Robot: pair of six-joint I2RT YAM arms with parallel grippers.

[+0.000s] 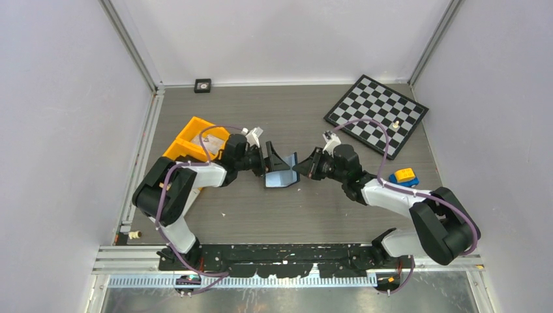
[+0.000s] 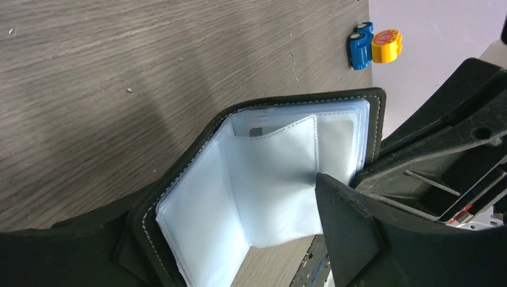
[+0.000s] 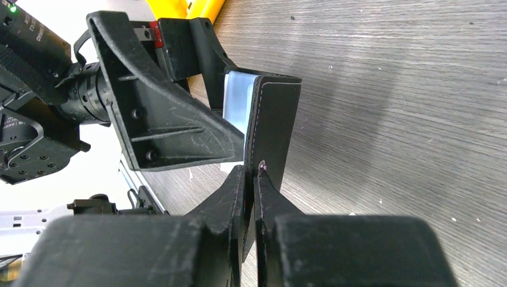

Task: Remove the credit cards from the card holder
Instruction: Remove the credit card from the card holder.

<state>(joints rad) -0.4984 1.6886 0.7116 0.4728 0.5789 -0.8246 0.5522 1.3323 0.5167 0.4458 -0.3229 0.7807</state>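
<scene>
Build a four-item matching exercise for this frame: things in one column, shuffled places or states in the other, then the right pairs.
Things:
1. card holder
2. chessboard
3. orange bin
4. toy car

Place or state:
A. back right, with a pale piece standing on it
B. leftmost of the four
C. blue and yellow, just nearer than the chessboard
D. spread open, one cover pinched by the right gripper

Pairs: 1-D, 2-A, 3-B, 4-C.
</scene>
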